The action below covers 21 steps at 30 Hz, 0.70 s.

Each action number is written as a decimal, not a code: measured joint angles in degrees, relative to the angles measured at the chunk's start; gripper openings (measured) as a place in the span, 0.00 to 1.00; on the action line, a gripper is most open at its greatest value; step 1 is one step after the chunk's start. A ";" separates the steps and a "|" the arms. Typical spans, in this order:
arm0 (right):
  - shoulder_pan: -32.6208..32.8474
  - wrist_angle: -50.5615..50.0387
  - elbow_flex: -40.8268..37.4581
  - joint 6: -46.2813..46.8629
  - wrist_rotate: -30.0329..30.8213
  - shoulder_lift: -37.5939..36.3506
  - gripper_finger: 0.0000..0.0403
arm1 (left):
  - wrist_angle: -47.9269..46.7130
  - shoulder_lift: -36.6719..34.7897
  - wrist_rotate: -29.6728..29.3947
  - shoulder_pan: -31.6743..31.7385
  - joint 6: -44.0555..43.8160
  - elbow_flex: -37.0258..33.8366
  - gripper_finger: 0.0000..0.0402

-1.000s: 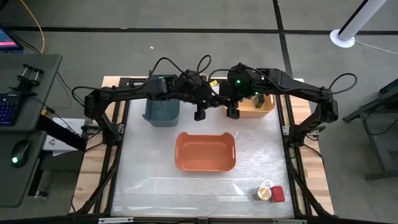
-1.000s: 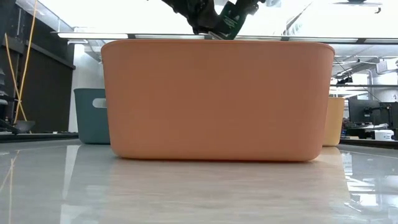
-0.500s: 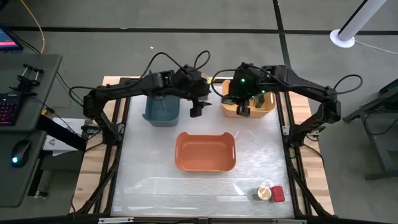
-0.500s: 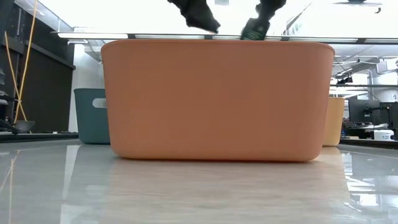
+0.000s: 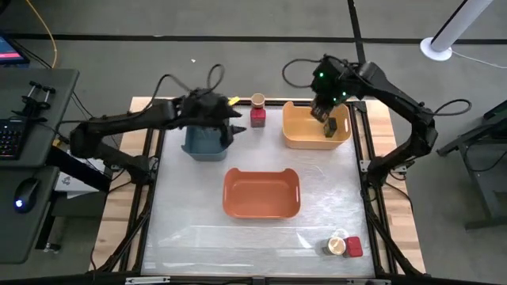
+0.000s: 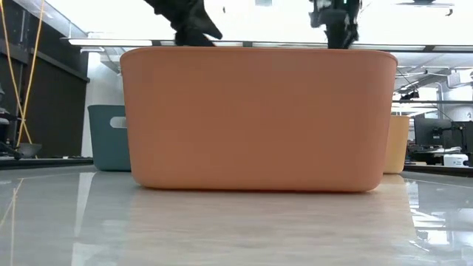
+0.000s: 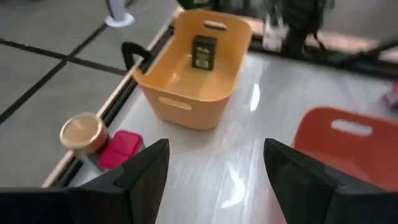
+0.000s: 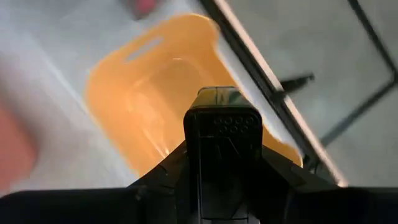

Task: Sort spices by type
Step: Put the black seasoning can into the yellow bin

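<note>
My right gripper (image 5: 323, 112) hangs over the yellow bin (image 5: 305, 136), shut on a dark blocky container (image 8: 221, 124). A second dark container (image 7: 203, 51) lies on that bin's floor. My left gripper (image 5: 231, 128) is open and holds nothing, beside the blue bin (image 5: 204, 141); its fingers (image 7: 146, 171) frame the left wrist view. A tan-lidded jar (image 5: 257, 100) and a red tin (image 5: 257, 118) stand at the table's far edge between the blue and yellow bins. Another jar (image 5: 337, 245) and red tin (image 5: 353, 247) stand at the near right. My right gripper pinches the dark container between its two fingers, one on each long side (image 8: 193, 149). The fingers point down from above and lie along the container. It is lifted clear above the yellow bin's inside (image 8: 149, 93).
The orange bin (image 5: 261, 207) stands mid-table and fills the low view (image 6: 259, 118). Bare table lies in front of it and to both sides. A desk with a keyboard and mouse (image 5: 28, 192) stands off the table's left.
Both grippers stood close together over mid-table behind the orange bin. The right gripper has since carried the dark container toward the table's far right, over the yellow bin. The left gripper has drawn back toward the table's left, to the blue bin.
</note>
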 joint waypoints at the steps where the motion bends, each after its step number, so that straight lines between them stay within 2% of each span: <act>1: -1.51 0.41 -1.23 2.00 0.01 -0.13 0.29 | 1.88 -2.18 -0.89 -0.29 -1.84 -3.01 0.61; 6: -6.37 3.38 -12.69 9.19 -1.59 -0.91 0.29 | 7.35 -10.95 -7.12 -2.56 -10.04 -15.25 0.61; 10: -6.69 8.34 -21.30 12.87 -4.17 -3.37 0.29 | 9.52 -15.30 -9.91 -3.87 -15.41 -20.74 0.61; 16: -5.66 16.26 -24.29 25.42 -4.90 -5.40 0.29 | 11.99 -16.73 -12.79 -4.01 -16.96 -22.64 0.61; 21: -5.33 15.70 -24.35 36.40 1.10 -2.34 0.29 | 14.22 -16.58 -12.79 -3.58 -14.97 -22.67 0.61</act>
